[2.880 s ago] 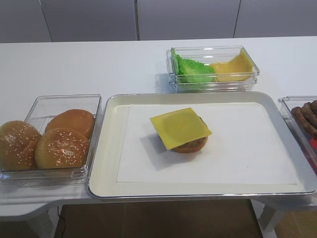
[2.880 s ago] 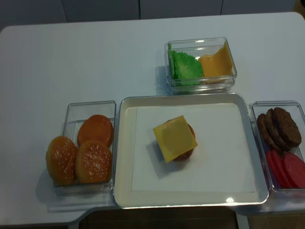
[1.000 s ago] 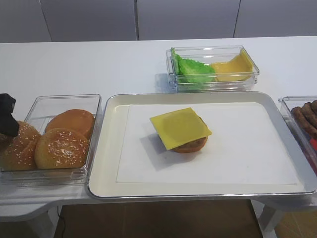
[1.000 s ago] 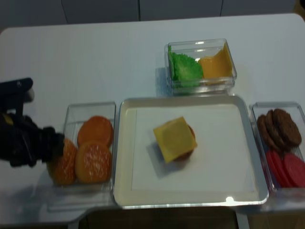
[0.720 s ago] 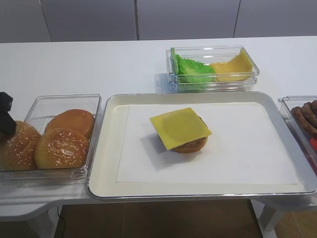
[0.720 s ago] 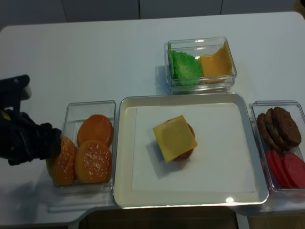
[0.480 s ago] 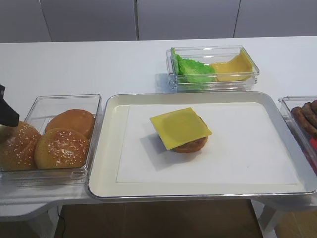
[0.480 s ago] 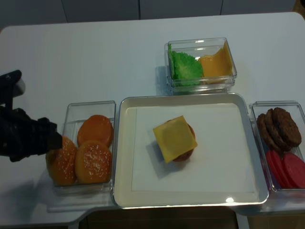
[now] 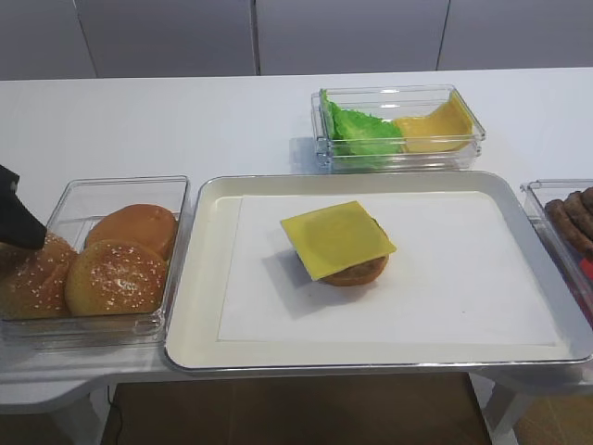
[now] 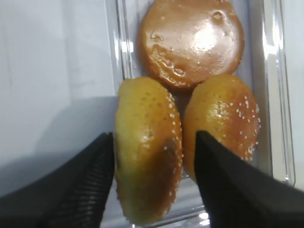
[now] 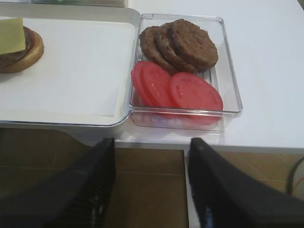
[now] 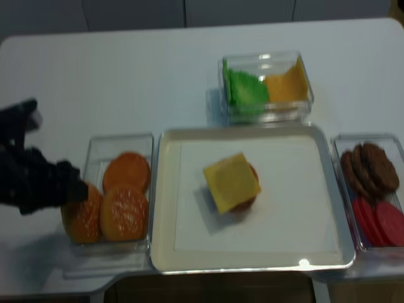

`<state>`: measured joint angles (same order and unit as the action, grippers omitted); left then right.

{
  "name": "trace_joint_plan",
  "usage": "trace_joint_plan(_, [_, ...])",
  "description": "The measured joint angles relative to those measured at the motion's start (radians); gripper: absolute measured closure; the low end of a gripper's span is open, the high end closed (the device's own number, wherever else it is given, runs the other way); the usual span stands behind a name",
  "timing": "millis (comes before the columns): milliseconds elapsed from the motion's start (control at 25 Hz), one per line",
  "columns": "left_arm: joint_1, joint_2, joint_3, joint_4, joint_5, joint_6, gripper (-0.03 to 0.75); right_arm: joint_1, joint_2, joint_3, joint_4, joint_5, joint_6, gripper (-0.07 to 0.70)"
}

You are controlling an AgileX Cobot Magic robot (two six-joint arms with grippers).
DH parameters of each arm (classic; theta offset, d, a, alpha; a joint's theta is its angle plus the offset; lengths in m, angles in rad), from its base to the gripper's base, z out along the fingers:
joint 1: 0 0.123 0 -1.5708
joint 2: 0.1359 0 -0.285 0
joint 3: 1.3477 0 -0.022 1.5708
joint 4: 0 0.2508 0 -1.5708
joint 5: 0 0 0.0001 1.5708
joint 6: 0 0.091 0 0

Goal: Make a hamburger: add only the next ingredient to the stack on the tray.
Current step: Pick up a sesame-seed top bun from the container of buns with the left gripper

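Note:
Two sesame-seeded bun tops lie in a clear tub (image 9: 120, 190) left of the tray (image 9: 185, 324). The leftmost sesame bun top (image 10: 147, 156) leans on edge at the tub's left wall. My left gripper (image 10: 153, 137) is open and straddles it. Its left finger is against the bun's side, and its right finger (image 10: 228, 190) is over the second sesame bun (image 10: 223, 123). The stack (image 9: 338, 243), a brown bun base and patty under a square cheese slice, sits mid-tray. My right gripper (image 11: 151, 142) hangs open and empty off the table's front edge.
A smooth seedless bun (image 10: 190, 42) fills the tub's far end. A tub of lettuce and cheese slices (image 9: 398, 125) stands behind the tray. A tub of patties and tomato slices (image 11: 180, 71) sits right of the tray, just ahead of my right gripper.
My left arm has come in from the left edge to the bun tub. Over the last second it shifted only slightly around the leftmost sesame bun. The buns have not moved.

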<state>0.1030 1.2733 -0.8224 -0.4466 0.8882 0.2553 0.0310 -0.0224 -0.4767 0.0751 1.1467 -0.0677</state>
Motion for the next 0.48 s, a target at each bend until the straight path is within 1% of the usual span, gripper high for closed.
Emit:
trace_joint_plan(280, [0.000,0.021,0.000,0.016,-0.004,0.002,0.314,0.000,0.000,0.000,0.000,0.000,-0.004,0.255])
trace_joint_plan(400, [0.000,0.021,0.000,0.016,0.013,0.002,0.324,0.000,0.000,0.000,0.000,0.000,-0.004,0.255])
trace_joint_plan(480, [0.000,0.021,0.000,0.016,0.028,0.002,0.344,0.000,0.000,0.000,0.000,0.000,-0.004,0.255])
